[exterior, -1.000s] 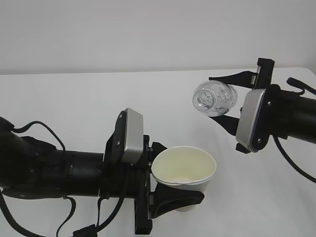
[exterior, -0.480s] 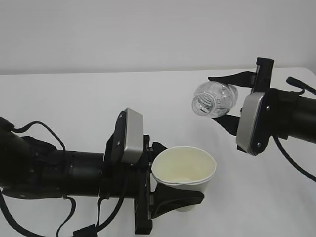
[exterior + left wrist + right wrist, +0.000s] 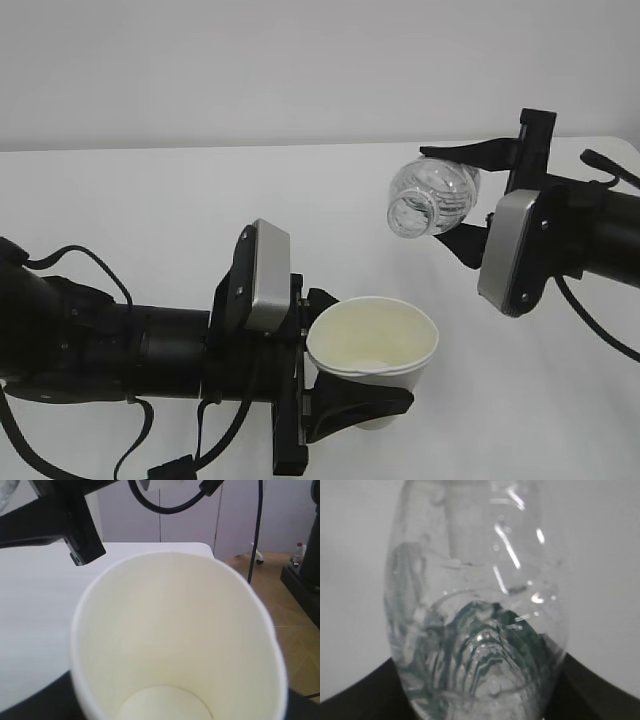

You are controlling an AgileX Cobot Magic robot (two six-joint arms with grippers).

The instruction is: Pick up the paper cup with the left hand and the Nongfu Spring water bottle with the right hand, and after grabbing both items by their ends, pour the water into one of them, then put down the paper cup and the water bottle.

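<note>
The left gripper [image 3: 345, 400] clasps the cup [image 3: 373, 355] around its lower half, holding it upright just above the table [image 3: 150, 210], mouth open to the top. In the left wrist view the cup [image 3: 175, 640] seems dry inside, though the bottom is only partly seen. The right gripper [image 3: 470, 195] clamps the bottle [image 3: 432, 197] by its base, tipped with its open neck slanting down toward the cup, above and right of it, not touching. A greenish tint shows through the bottle [image 3: 480, 630].

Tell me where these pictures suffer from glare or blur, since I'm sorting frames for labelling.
Exterior view: even light, sharp, small highlights on the bottle. Left wrist view: the paper cup fills the frame, soft and washed out. Right wrist view: bottle too close, blurred, with bright glints.
</note>
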